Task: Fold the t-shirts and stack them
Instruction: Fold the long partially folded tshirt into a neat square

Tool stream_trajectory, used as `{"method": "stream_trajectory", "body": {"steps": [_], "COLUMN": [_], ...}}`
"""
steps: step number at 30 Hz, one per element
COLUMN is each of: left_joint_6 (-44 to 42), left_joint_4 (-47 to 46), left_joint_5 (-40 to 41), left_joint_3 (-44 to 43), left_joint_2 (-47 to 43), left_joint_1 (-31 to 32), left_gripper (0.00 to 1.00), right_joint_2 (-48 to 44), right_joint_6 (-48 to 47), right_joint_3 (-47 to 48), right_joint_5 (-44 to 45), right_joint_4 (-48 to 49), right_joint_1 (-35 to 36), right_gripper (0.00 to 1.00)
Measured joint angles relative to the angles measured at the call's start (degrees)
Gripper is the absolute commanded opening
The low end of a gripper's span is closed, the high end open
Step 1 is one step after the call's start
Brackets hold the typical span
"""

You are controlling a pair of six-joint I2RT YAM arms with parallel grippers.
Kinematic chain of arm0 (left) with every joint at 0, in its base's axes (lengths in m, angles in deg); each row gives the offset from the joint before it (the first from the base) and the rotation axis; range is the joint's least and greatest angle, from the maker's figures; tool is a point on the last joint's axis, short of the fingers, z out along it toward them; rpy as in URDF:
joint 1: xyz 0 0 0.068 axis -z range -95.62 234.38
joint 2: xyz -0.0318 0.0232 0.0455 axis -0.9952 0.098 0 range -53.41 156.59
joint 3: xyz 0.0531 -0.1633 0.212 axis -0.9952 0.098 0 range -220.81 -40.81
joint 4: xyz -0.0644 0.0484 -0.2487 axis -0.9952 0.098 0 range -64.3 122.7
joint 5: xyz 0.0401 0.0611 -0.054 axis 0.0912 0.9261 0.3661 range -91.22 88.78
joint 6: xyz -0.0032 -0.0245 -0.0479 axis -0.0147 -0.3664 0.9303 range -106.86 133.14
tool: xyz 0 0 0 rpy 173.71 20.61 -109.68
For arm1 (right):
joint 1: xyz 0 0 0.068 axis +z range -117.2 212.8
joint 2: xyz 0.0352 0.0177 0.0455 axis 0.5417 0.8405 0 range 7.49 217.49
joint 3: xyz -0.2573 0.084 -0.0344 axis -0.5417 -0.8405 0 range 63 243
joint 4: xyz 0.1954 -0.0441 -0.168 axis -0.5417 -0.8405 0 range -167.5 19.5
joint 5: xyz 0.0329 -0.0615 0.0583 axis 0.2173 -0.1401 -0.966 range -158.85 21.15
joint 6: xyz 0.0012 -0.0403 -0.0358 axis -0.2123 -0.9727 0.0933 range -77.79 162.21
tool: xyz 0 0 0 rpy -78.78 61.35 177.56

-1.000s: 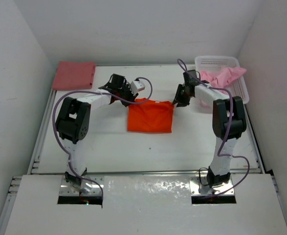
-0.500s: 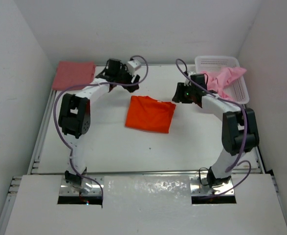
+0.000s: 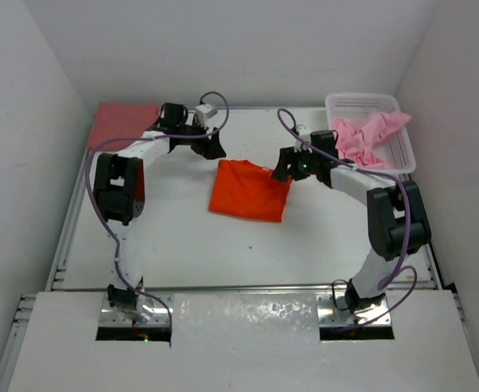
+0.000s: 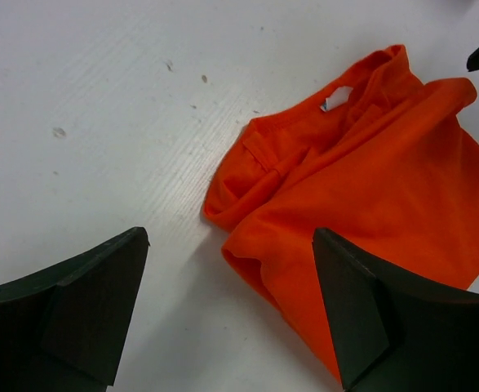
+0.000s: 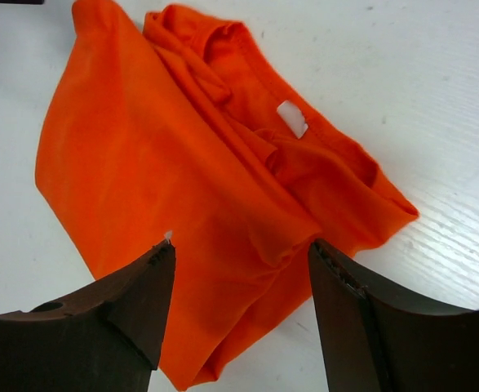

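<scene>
The bright orange t-shirt [image 3: 250, 189] lies folded and a little crooked in the middle of the table, collar end rumpled [image 4: 361, 163] [image 5: 215, 155]. My left gripper [image 3: 210, 148] hovers open just past its far left corner, nothing between the fingers [image 4: 229, 241]. Over the shirt's far right corner my right gripper [image 3: 286, 169] stands open [image 5: 241, 245], cloth below it, not pinched. A dusty rose-red t-shirt [image 3: 118, 124] lies folded flat at the far left corner. The light pink t-shirt [image 3: 371, 134] is bunched in the basket.
A white perforated basket [image 3: 386, 104] stands at the far right corner, the pink shirt spilling over its rim. White walls close in the table on the left, back and right. Purple cables loop from both arms.
Both grippers have opened and let go of the orange shirt. It dropped to the table and now lies slightly skewed. The left arm swung toward the far side, the right arm came in over the shirt's corner.
</scene>
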Motion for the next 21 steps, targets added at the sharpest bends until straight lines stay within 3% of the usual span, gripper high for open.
{"method": "stream_trajectory", "body": {"steps": [9,12,13,18,21], "left_joint_6": [-0.2,-0.2,0.0,1.2,3.1], "left_joint_4": [0.8,0.8,0.6,-1.1,-3.4], "left_joint_5": [-1.3,-1.4,-1.4,-2.2,-2.6], "left_joint_3": [0.9,1.6,1.9,2.7,3.4], "left_joint_2": [5.0,5.0,5.0,5.0,5.0], "left_joint_1": [0.4,0.4,0.5,1.4,2.4], "left_gripper": [0.65,0.49,0.43,0.30,0.10], "right_joint_2": [6.9,7.7,8.0,8.1,8.1], "right_joint_6": [-2.0,-2.4,-2.4,-2.2,-1.9], "right_joint_3": [3.7,4.3,4.7,5.6,5.5], "right_joint_5": [0.4,0.4,0.3,0.3,0.5], "right_joint_4": [-1.9,-2.5,-2.8,-2.2,-1.7], "right_joint_1": [1.1,1.0,1.0,1.0,1.0], "right_gripper": [0.61,0.51,0.40,0.16,0.03]}}
